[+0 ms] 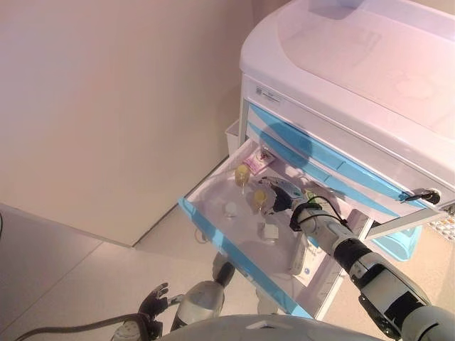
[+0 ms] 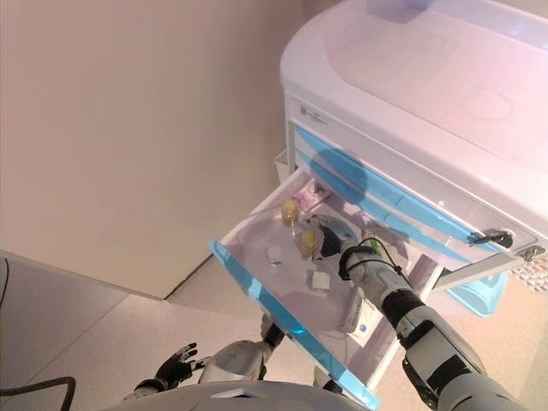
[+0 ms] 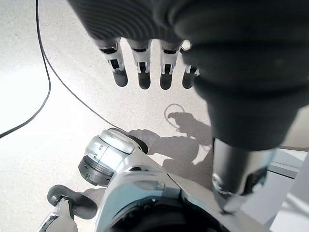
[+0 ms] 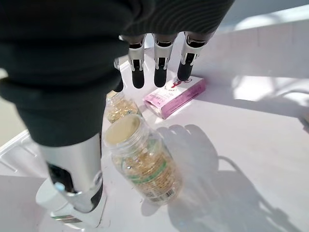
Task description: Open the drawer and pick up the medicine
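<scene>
Pink box (image 4: 175,95) and second jar (image 4: 118,108) beyond open-fingered right hand (image 4: 155,58), nearer jar (image 4: 143,166) beside thumb.

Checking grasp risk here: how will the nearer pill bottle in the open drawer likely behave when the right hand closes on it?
The bottle stands upright and looks tall for its base, so a sideways nudge from the right hand could tip it. Its wall looks clear, smooth and round, so probably slippery, and apt to roll once down. It seems packed with capsules, so likely fairly heavy for its size.

At the frame's centre the white drawer (image 1: 213,186) stands pulled open, its floor carrying two amber-filled bottles (image 1: 242,175), a pink box (image 1: 259,161) and small white items (image 1: 269,231).
</scene>
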Robot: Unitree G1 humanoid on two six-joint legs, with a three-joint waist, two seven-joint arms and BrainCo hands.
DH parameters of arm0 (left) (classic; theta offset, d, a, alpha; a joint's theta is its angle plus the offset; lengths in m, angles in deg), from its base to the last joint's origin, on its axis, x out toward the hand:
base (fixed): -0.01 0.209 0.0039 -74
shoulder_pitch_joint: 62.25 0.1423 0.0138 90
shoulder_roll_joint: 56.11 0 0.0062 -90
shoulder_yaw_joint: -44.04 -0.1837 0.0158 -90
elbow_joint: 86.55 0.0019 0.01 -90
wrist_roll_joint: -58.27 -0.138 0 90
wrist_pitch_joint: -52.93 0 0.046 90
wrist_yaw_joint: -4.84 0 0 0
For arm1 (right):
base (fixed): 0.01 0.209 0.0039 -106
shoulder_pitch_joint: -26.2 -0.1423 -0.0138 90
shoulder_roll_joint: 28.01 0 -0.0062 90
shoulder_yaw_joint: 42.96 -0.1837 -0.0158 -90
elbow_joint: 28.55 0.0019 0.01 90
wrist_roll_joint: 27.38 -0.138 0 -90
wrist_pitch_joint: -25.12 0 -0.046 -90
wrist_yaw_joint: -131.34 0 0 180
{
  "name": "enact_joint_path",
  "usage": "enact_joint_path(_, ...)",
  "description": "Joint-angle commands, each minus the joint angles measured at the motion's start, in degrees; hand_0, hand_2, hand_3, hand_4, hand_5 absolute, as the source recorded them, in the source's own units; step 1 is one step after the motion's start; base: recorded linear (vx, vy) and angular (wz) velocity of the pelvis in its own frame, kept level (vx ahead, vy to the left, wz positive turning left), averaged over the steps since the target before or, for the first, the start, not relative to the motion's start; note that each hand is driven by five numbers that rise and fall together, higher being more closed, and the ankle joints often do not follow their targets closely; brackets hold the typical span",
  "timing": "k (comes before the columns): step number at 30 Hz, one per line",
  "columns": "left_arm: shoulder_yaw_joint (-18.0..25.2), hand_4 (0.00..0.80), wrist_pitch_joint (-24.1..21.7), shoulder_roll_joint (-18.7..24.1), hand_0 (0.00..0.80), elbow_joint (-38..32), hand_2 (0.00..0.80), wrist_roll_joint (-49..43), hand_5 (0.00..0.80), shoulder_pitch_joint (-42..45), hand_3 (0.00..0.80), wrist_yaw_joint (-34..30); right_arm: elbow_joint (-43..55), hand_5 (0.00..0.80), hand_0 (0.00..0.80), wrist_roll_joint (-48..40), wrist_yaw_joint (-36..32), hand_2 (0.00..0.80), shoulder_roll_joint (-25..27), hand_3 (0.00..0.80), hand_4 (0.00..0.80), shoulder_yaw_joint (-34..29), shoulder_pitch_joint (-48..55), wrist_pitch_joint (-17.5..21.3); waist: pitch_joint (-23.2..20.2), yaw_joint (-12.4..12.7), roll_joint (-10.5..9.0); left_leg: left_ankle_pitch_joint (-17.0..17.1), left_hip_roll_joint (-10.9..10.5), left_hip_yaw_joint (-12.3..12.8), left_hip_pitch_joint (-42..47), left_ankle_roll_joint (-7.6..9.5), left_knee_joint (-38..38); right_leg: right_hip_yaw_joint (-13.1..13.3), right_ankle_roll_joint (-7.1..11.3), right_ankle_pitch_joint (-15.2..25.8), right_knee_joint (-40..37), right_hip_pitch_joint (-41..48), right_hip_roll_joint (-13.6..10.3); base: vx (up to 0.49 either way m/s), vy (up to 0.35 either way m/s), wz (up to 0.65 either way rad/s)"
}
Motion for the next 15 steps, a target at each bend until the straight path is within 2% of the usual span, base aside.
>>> enact_joint_path(1,-3.60,0.000,-1.88,0.88,0.000,0.55,0.000,-1.96,0.000,0.54,0.000,-1.30,1.75,0.000,0.000,-0.05,0.19,0.000,0.54,0.000,0.000,3.29,-3.63,1.61,-0.15,1.11,-0.37,-8.62,-1.43,3.53,2.75,2.54,3.69,4.33,0.14,3.78,5.76,-6.65,-3.47,0.000,0.000,0.00)
enact_joint_path(15,-4.57,0.000,-1.61,0.98,0.000,-0.51,0.000,-1.95,0.000,0.65,0.000,-0.81,0.33,0.000,0.000,-0.39,-0.42,0.000,0.00,0.000,0.000,3.64,-4.17,0.63,0.27,1.83,-0.50,-8.14,-1.41,2.81,2.83,2.44,3.07,4.07,0.39,3.98,5.44,-6.57,-3.37,0.000,0.001,0.04)
